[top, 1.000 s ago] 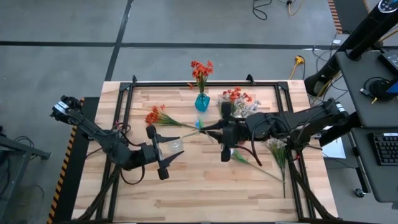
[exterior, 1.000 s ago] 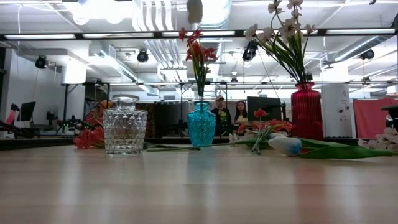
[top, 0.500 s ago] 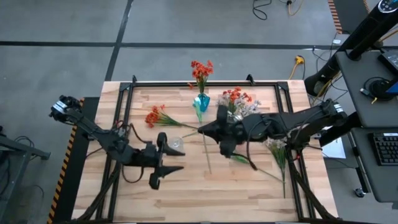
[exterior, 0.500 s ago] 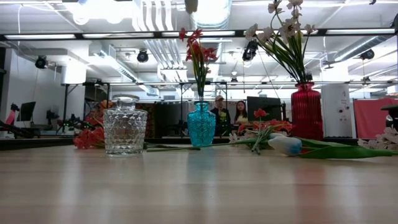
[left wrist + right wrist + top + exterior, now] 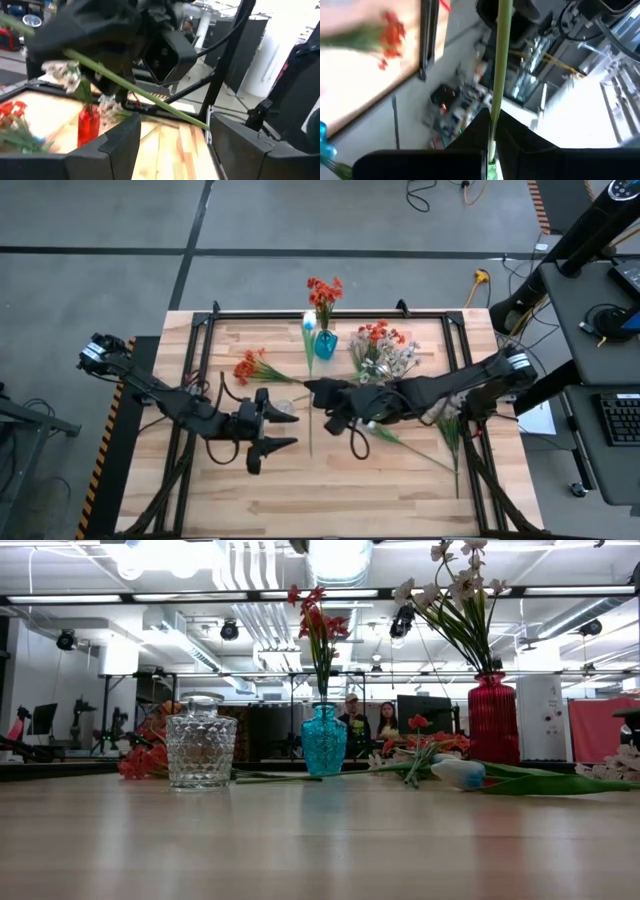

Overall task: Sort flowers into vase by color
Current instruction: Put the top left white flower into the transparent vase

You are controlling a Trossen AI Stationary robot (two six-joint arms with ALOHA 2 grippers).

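My right gripper (image 5: 322,394) is above the table's middle, shut on a long green-stemmed white tulip-like bud (image 5: 309,321). The stem runs from near the blue vase (image 5: 325,344), which holds orange-red blossoms (image 5: 323,290), toward the near edge. My left gripper (image 5: 275,423) is open beside the clear glass vase (image 5: 284,410) and touches nothing. The red vase (image 5: 495,720) holds pale blossoms (image 5: 395,360). An orange-red spray (image 5: 250,365), a second tulip (image 5: 460,772) and a pale bunch (image 5: 445,420) lie flat on the table. My right gripper pinches the tulip's green stem (image 5: 492,135) between its two fingers, about halfway along its length (image 5: 310,395). The fingers lie across the stem. The flower is lifted clear of the table and tilted, as the left wrist view shows (image 5: 135,90).
A black frame (image 5: 300,313) runs along the table's edges. The three vases stand in the far half of the table. Bare wood (image 5: 330,490) lies along the near edge. People (image 5: 365,720) stand in the room far behind the table.
My right gripper has moved toward the table's left, carrying the tulip. The flower has swung round, so that its bud now points to the far edge beside the blue vase. My left gripper has shifted a little beside the glass vase.
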